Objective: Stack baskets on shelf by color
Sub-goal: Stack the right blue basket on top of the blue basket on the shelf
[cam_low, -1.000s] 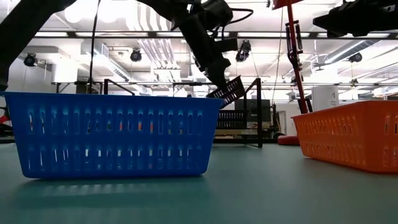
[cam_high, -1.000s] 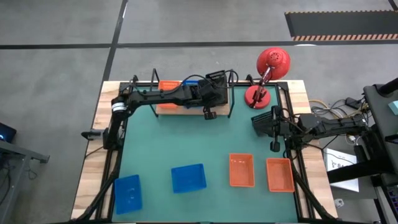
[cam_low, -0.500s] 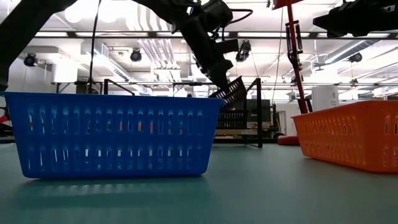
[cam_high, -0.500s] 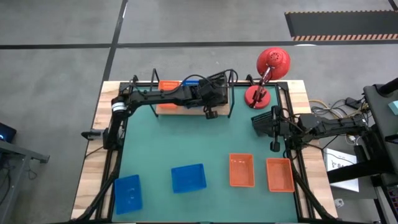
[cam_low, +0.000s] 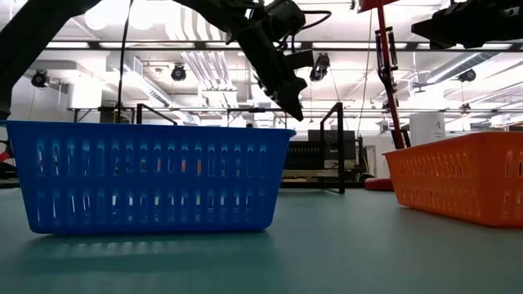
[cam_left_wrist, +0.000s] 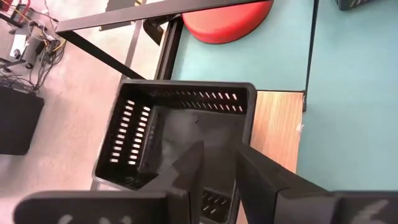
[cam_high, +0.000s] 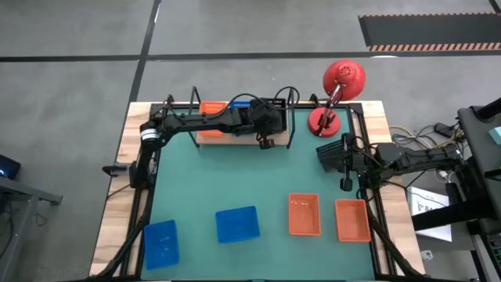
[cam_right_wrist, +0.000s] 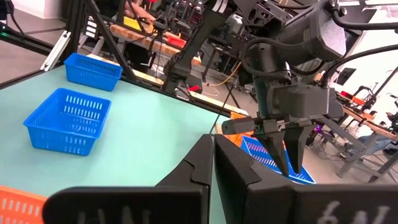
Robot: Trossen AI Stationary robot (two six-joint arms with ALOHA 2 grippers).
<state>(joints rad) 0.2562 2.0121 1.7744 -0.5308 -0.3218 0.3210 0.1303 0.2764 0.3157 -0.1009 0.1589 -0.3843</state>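
My left gripper (cam_left_wrist: 221, 171) hangs open over the shelf's right end, fingers pointing down above a black basket (cam_left_wrist: 180, 134). It touches nothing; the low view shows the left gripper (cam_low: 290, 104) bare. That black basket (cam_high: 275, 103) stands upright on the wooden shelf (cam_high: 235, 133), beside a blue basket (cam_high: 241, 103) and an orange basket (cam_high: 211, 108). Two blue baskets (cam_high: 160, 243) (cam_high: 237, 224) and two orange baskets (cam_high: 304, 214) (cam_high: 352, 219) rest on the green mat. My right gripper (cam_right_wrist: 213, 149) waits shut at the table's right edge.
A red desk lamp (cam_high: 333, 98) stands at the far right corner, its base (cam_left_wrist: 227, 18) close to the shelf's right upright. Black wire uprights (cam_high: 291, 117) close the shelf's ends. The mat's middle (cam_high: 235, 176) lies bare between shelf and near baskets.
The black basket hung tilted from my left gripper's fingertips above the shelf's right end. It has since come away and dropped upright onto the shelf. The left gripper has stayed at about the same height.
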